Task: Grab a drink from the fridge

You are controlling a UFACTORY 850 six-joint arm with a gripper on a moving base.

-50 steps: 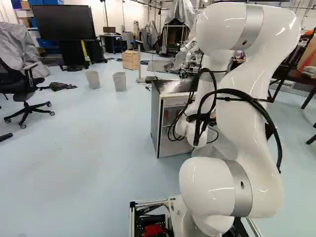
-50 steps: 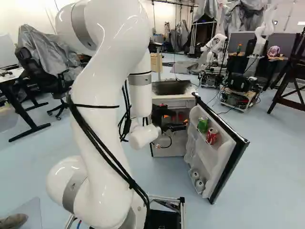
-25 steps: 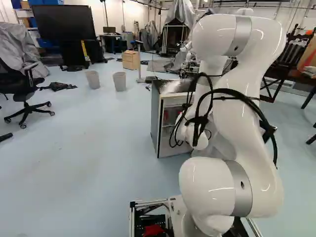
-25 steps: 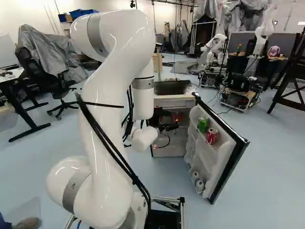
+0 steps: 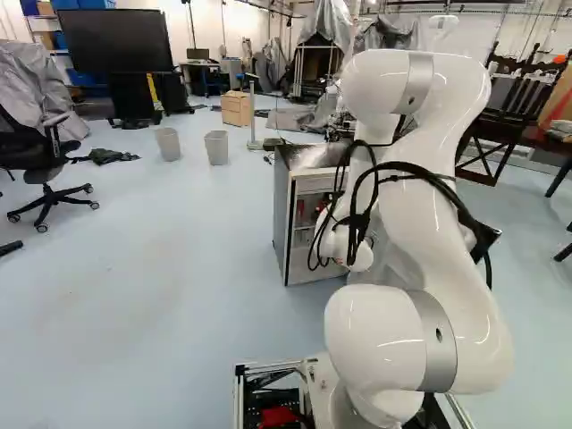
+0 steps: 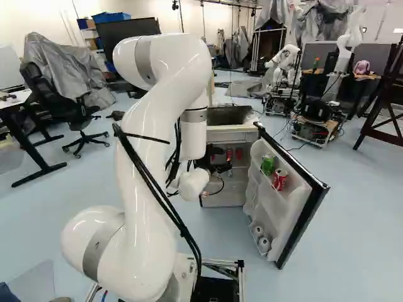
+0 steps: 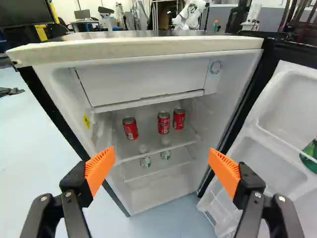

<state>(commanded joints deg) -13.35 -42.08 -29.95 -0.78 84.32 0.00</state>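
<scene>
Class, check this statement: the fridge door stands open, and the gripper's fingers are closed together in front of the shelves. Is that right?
Not quite: the wrist view shows the gripper with its fingers spread wide apart. The fridge door does stand open, and the gripper is in front of the shelves.

Green can [image 7: 310,154] in the fridge door [image 7: 277,153]: cut off by the wrist view's edge. Two cans [image 7: 145,161] on the lower shelf [image 7: 157,169]: partly obscured at the upper shelf's [image 7: 173,144] front edge. Left base view: arm [image 5: 429,214] conceals the gripper [image 6: 225,167] and most of the door. Right base view: fingertips too small to distinguish.
</scene>
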